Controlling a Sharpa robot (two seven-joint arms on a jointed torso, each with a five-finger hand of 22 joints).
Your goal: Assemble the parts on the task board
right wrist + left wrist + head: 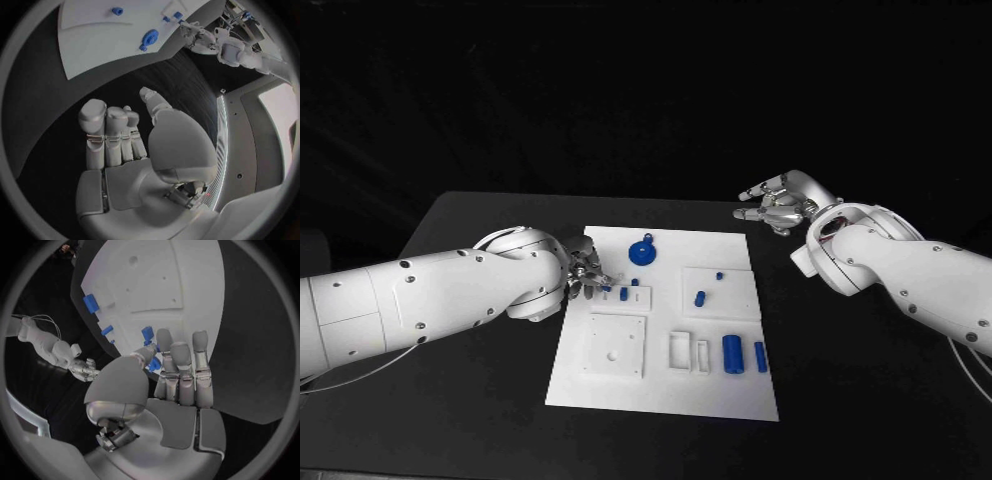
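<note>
left silver hand (578, 273) over left edge of white plastic task board (661, 385), fingers curled toward small blue peg (606, 291); whether it grasps peg, cannot tell. right silver hand (779, 201) parked off board over black table (473, 220), fingers loosely apart, grasping nothing, likely keeping clear. round blue wheel part (643, 251) lies near board's far edge.

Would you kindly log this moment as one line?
left robot hand: at small blue parts on white task board | right robot hand: open, off board
</note>
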